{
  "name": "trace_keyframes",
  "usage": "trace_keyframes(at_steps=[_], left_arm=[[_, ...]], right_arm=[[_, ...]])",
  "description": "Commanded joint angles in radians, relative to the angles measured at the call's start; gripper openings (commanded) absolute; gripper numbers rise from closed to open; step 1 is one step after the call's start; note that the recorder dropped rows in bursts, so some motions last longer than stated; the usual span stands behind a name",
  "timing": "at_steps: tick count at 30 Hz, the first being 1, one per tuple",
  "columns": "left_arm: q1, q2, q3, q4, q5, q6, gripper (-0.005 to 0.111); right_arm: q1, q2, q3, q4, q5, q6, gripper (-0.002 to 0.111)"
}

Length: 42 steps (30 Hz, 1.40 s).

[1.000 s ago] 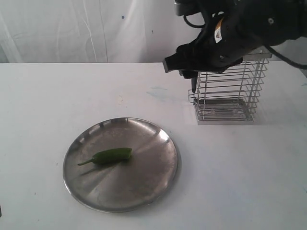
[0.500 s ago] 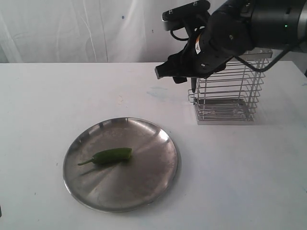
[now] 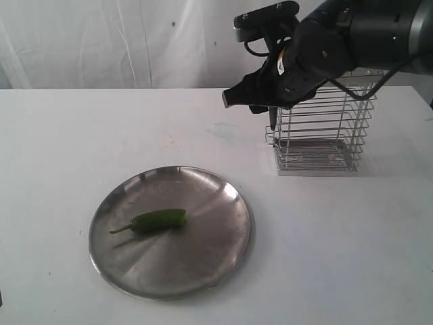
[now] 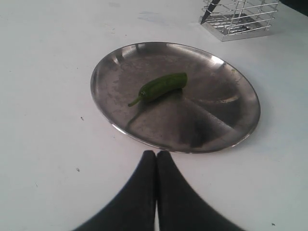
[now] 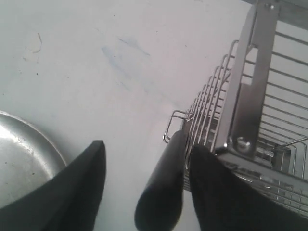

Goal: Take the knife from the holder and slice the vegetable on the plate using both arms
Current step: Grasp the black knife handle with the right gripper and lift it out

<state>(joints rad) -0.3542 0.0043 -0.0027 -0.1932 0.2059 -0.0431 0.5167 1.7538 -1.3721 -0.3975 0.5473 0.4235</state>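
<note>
Plate (image 3: 203,267), lower centre: polished metal, shiny, fine scuffs noted. Holder (image 3: 318,139), upper right: bright steel wire, glossy. Vegetable (image 3: 159,219): smooth, waxy green skin observed. Desk (image 3: 352,257): matt white, faintly smudged. Knife (image 5: 161,192) handle: smooth black, slight sheen. Backdrop (image 3: 101,40), upper left: creased white sheeting recorded.

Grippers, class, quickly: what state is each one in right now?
Left gripper: closed, empty.
Right gripper: open, jaws either side of the knife handle.

1. One plate (image 3: 199,254), round and steel.
2. One vegetable (image 3: 157,219), a green chilli.
3. One knife (image 5: 163,187), black.
4. One holder (image 3: 325,135), of wire.
5. Two grippers: the left gripper (image 4: 156,159) and the right gripper (image 5: 149,148).
6. One table (image 3: 67,135), white.
</note>
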Motion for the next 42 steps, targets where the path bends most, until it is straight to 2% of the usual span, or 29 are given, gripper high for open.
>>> trace_keyframes(at_steps=[1,7,10,22,32,42], left_arm=[[-0.006,-0.004,0.003,-0.007,0.004,-0.002,0.0],[-0.006,-0.004,0.003,-0.007,0.004,-0.002,0.0],[-0.006,-0.004,0.003,-0.007,0.004,-0.002,0.0],[-0.006,-0.004,0.003,-0.007,0.004,-0.002,0.0],[-0.006,-0.004,0.003,-0.007,0.004,-0.002,0.0],[-0.006,-0.004,0.003,-0.007,0.004,-0.002,0.0]], right_arm=[[-0.016,0.013,-0.003,-0.006,0.005,0.003,0.045],[-0.02,0.015,-0.005,-0.006,0.037,0.003,0.025],[-0.022,0.015,-0.005,-0.01,0.038,0.003,0.021],[-0.023,-0.022,-0.005,-0.018,0.082,0.003,0.021],[-0.015,-0.229,-0.003,0.0,0.214,-0.005,0.017],[0.079,-0.46,0.118,0.009,0.259,-0.028,0.017]])
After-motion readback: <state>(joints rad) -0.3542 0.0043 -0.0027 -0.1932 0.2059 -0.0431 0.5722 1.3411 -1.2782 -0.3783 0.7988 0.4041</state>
